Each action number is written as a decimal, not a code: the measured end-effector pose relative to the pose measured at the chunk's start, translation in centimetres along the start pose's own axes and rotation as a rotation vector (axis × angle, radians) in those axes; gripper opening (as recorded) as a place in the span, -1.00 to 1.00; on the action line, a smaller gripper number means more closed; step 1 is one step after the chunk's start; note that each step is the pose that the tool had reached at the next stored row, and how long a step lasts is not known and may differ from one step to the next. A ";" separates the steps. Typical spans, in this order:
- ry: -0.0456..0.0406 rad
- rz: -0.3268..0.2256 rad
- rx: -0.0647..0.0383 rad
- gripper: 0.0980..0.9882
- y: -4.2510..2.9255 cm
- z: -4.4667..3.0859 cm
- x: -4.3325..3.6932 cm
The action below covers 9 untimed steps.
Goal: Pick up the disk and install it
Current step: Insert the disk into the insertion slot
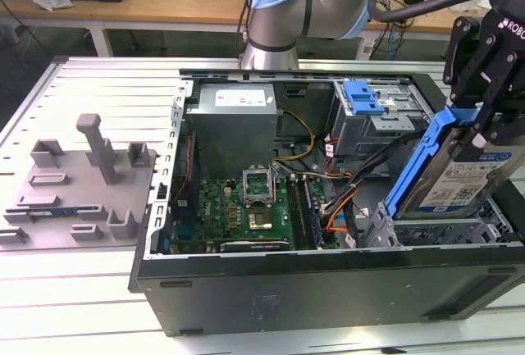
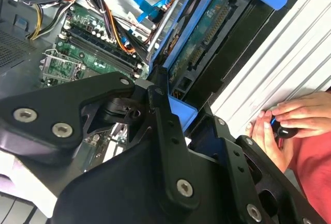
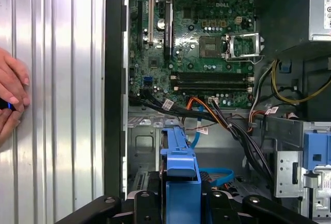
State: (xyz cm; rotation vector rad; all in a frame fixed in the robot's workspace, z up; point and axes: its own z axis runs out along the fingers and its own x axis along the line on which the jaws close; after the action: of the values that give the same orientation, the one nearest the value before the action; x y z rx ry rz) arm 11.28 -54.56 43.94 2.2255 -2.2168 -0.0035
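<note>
The gripper (image 1: 484, 129), clamped on the blue rail of the disk (image 1: 461, 181), carries it on edge (slightly tilted), its long axis running downward from the gripper, seemingly just above the grey drive cage (image 1: 426, 232) directly beneath.

computer case (image 1: 328, 298) open on slatted table (image 1: 66, 314) | motherboard (image 1: 238, 207) inside | grey fixture (image 1: 90, 199) at exterior view's left
</note>
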 end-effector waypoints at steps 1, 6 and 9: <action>0.0000 0.000 0.000 -0.40 0.00 0.10 0.01; 0.0001 0.000 0.000 -0.40 0.00 0.97 0.10; 0.0001 0.000 0.000 -0.40 0.00 1.61 0.16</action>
State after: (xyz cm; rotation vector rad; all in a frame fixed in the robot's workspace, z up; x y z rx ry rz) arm 11.28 -54.71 42.33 2.2255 -2.2168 -0.0034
